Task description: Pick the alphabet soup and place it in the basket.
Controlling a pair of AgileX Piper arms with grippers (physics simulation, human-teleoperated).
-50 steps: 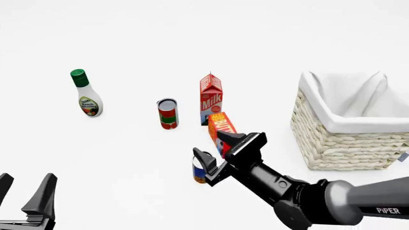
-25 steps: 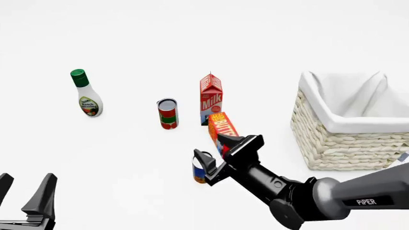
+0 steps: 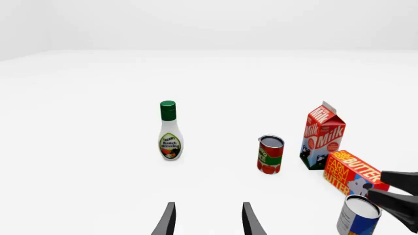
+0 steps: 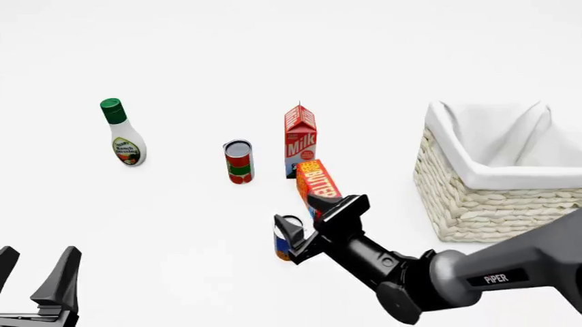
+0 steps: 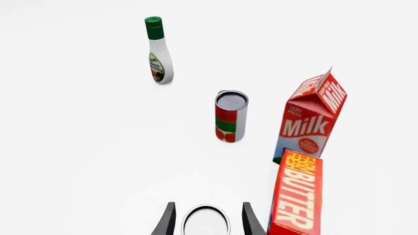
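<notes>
Here the soup (image 4: 285, 240) stands upright on the bench (image 4: 182, 225), near the front and a little left of centre, its silvery top showing between the two fingers of the right end effector (image 4: 309, 228). The fingers are apart, one on each side of the can, and I cannot tell whether either pad touches it; the wrist view shows the rim (image 5: 205, 220) centred in the gap, which suits a side grasp on a round can. The arm comes in low from the right, probably so the fingers meet the label rather than the lid. Just right of the can and touching or nearly so lies the butter (image 4: 315, 184), so the right finger has little room on that side. Behind the butter stands the milk (image 4: 300, 139), with a red-and-green can (image 4: 238, 161) to its left and a dressing bottle (image 4: 120, 135) far left, well apart. The basket (image 4: 486, 204) sits at the right edge, its cloth-lined rim higher than the can, so the lift must clear it; the bench between is open. The left end effector (image 4: 37, 286) rests open at the near left corner, out of the way.
</notes>
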